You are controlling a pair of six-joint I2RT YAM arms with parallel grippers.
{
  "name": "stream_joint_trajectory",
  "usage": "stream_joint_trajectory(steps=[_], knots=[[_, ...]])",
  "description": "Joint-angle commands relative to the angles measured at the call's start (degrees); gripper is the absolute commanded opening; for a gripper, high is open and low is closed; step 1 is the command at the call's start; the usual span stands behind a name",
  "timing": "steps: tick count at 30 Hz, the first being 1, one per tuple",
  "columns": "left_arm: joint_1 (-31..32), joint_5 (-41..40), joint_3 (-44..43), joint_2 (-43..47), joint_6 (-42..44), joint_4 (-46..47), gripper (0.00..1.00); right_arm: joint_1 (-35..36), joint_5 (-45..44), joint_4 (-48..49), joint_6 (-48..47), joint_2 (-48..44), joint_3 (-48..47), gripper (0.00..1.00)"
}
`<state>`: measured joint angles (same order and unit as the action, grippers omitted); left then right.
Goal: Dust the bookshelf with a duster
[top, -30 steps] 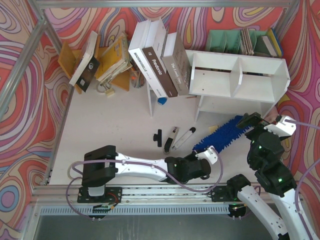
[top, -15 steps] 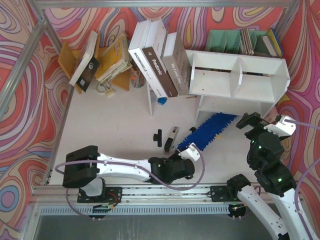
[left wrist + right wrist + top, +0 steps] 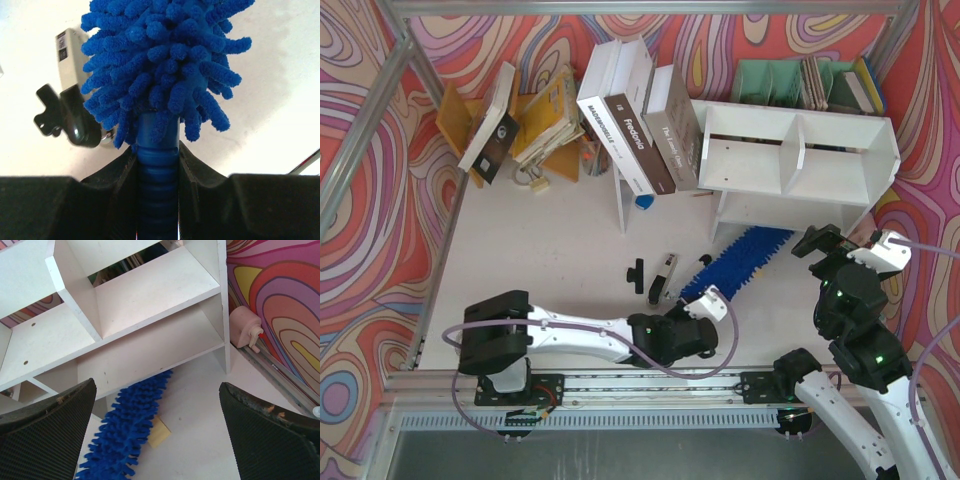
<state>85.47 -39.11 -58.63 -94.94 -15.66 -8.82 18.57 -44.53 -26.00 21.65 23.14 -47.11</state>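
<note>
The white bookshelf [image 3: 800, 160] stands at the back right, with two cubbies and a lower shelf; it fills the top of the right wrist view [image 3: 150, 300]. The blue fluffy duster [image 3: 735, 262] lies slanted on the table, its far tip under the lower shelf [image 3: 127, 430]. My left gripper [image 3: 705, 318] is shut on the duster's ribbed blue handle [image 3: 157, 175]. My right gripper [image 3: 823, 243] is open and empty, hovering in front of the shelf's right end [image 3: 157, 440].
Small black-and-silver tools [image 3: 663, 277] lie left of the duster. A thin white board [image 3: 618, 200] holds leaning books [image 3: 630, 120]. A green rack of books [image 3: 810, 82] stands behind the shelf. A small tan block [image 3: 160, 431] lies by the duster.
My left arm swung the duster from in front of the shelf's right part leftward and under the lower shelf, then drew back slightly right. The right gripper stayed in place.
</note>
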Motion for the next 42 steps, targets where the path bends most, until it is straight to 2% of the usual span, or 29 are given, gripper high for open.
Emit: stream_joint_trajectory(steps=[1, 8, 11, 20, 26, 31, 34, 42], knots=[[-0.26, 1.42, -5.75, -3.95, 3.54, 5.95, 0.0, -0.04, -0.44, 1.28, -0.74, -0.24, 0.44, 0.99], [-0.38, 5.35, -12.72, -8.24, 7.29, 6.69, 0.0, -0.03, -0.55, 1.05, -0.65, 0.09, 0.34, 0.99], [-0.38, 5.7, -13.03, -8.17, 7.41, 6.23, 0.0, -0.04, -0.55, 1.21, -0.8, -0.4, 0.57, 0.99], [-0.74, -0.19, -3.82, 0.23, 3.31, 5.89, 0.0, -0.02, 0.15, 1.49, -0.88, -0.37, 0.62, 0.99], [-1.15, -4.09, 1.84, 6.72, 0.63, 2.14, 0.0, -0.02, -0.03, 1.3, -0.73, -0.62, 0.61, 0.99], [-1.65, -4.89, 5.23, 9.72, -1.34, 1.09, 0.0, -0.02, -0.03, 1.3, -0.78, -0.39, 0.54, 0.99], [-1.86, -4.03, 4.68, 8.74, -0.93, 2.69, 0.0, -0.04, 0.02, 1.35, -0.78, -0.28, 0.5, 0.99], [-1.84, 0.62, -4.8, -0.7, 4.39, 5.95, 0.0, -0.02, -0.24, 1.37, -0.82, -0.74, 0.62, 0.99]])
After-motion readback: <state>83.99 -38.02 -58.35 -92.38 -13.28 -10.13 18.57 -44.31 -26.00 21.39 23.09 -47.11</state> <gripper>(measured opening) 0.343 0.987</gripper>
